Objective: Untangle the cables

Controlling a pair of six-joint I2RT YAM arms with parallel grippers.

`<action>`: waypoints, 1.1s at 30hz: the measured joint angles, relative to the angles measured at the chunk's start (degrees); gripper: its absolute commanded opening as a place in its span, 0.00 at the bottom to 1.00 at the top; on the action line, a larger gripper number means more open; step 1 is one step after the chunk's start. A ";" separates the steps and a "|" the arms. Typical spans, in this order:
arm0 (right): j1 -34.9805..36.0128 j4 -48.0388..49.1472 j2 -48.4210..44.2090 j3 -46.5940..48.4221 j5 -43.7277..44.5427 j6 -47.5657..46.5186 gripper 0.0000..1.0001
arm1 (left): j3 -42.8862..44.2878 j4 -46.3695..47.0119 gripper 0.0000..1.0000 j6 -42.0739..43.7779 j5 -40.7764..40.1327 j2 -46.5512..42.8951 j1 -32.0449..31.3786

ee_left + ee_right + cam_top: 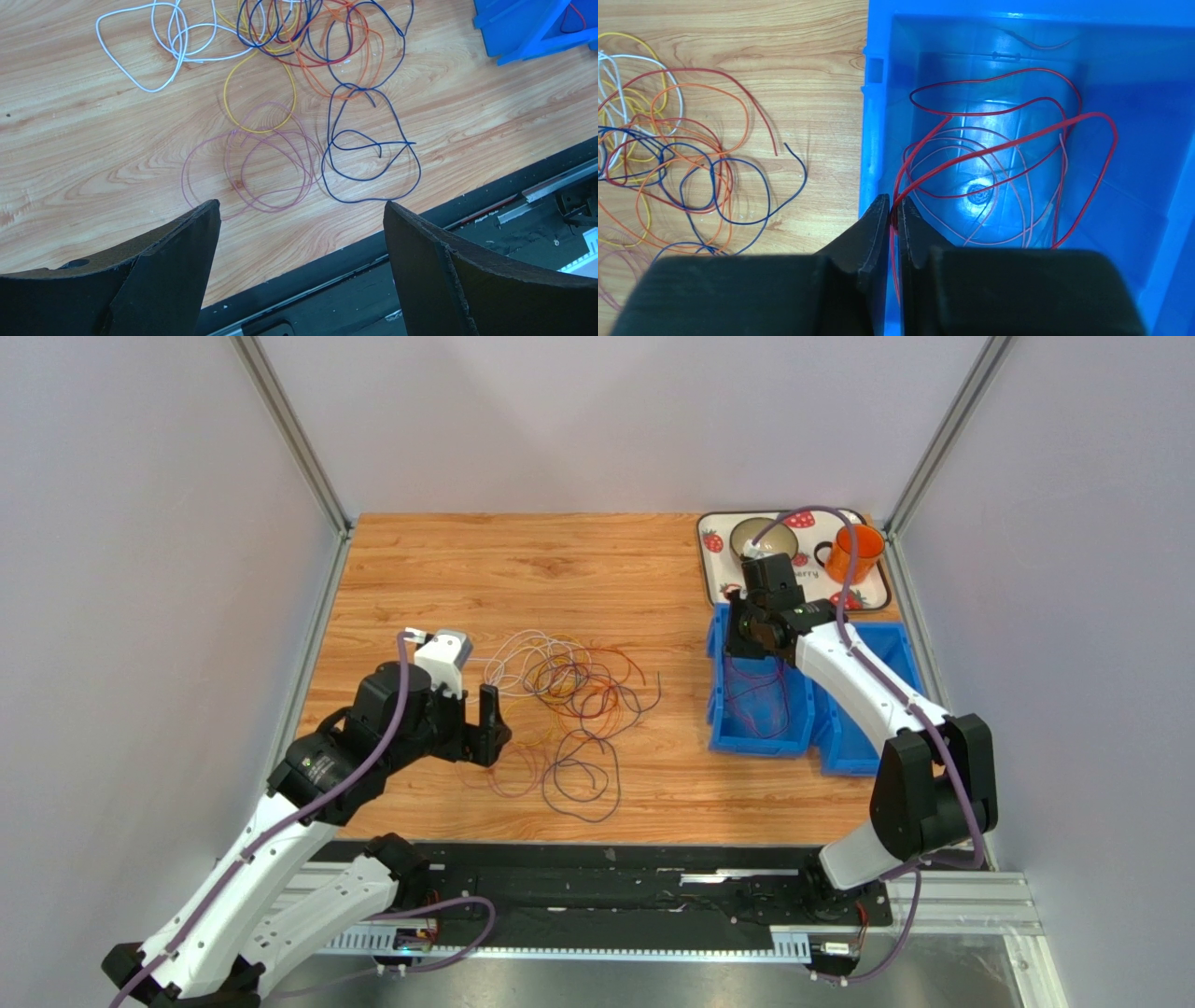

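Observation:
The cables (568, 707) lie in a loose tangle on the wooden table: white (151, 42), yellow (256, 105), pale purple (246, 168), dark blue (365, 147) and orange (337, 63) loops. My left gripper (487, 735) is open and empty at the pile's left edge, and in the left wrist view (300, 210) it hangs above the near table edge. My right gripper (895, 203) is shut on a red cable (1011, 140) whose loops hang into the blue bin (878, 105). A thinner pink cable lies in the bin too. In the top view the right gripper (762, 630) is over the bin's far end.
The blue bin (718, 714) stands right of the pile, with a second blue bin (856, 742) beside it. A strawberry-print tray (711, 546) at the back right holds a bowl (765, 536) and an orange mug (854, 550). A black rail runs along the near table edge.

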 measured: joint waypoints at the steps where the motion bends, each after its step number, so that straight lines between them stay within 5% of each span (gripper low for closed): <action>1: -0.07 -0.15 0.00 0.02 0.28 0.11 0.31 | 0.00 0.00 0.94 0.02 0.07 0.00 0.00; 6: -0.09 -2.40 -0.35 0.39 2.69 0.26 0.45 | 0.00 0.00 0.94 0.02 0.22 0.00 0.00; 19: 0.85 -7.10 -12.44 1.81 1.29 1.97 0.47 | 0.00 0.02 0.95 0.42 0.35 0.37 0.00; 27: 9.57 -7.87 -17.99 -0.70 -0.94 4.74 0.47 | -0.33 0.76 0.88 -0.59 1.62 2.82 0.00; 33: 14.82 -8.98 -20.55 -4.94 -1.66 6.75 0.47 | -8.79 8.83 0.83 -5.95 7.30 3.93 0.00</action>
